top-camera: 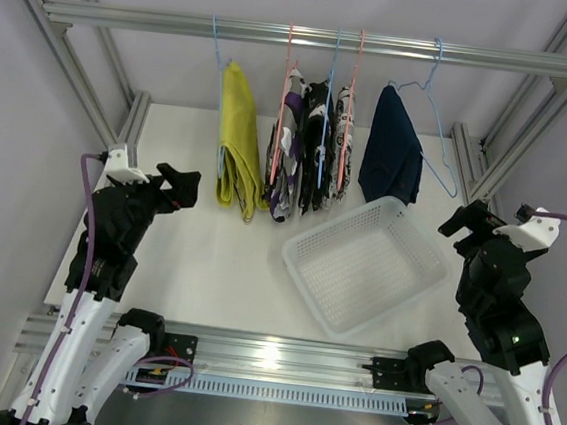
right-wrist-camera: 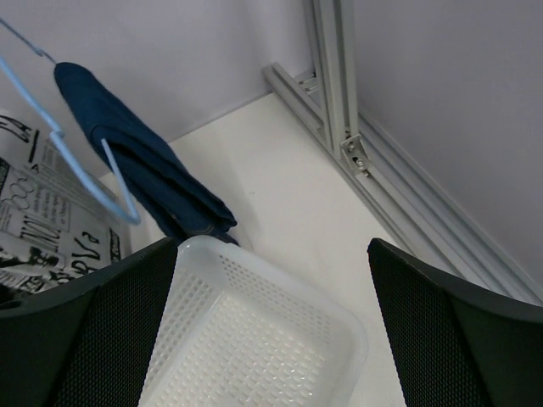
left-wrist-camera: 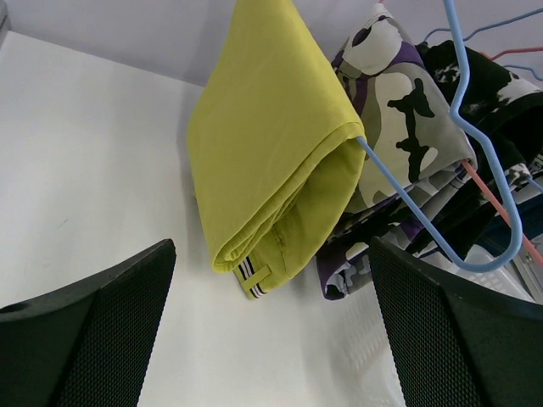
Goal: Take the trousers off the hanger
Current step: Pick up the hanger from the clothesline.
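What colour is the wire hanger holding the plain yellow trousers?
The thin wire hanger is light blue, clearest in the left wrist view.

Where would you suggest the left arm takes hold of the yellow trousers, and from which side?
Grip the free-hanging folded lower end of the yellow trousers, by the striped trim. It dangles below the blue hanger bar, and patterned trousers crowd its right side, so come from the open left, where the left gripper sits with jaws open.
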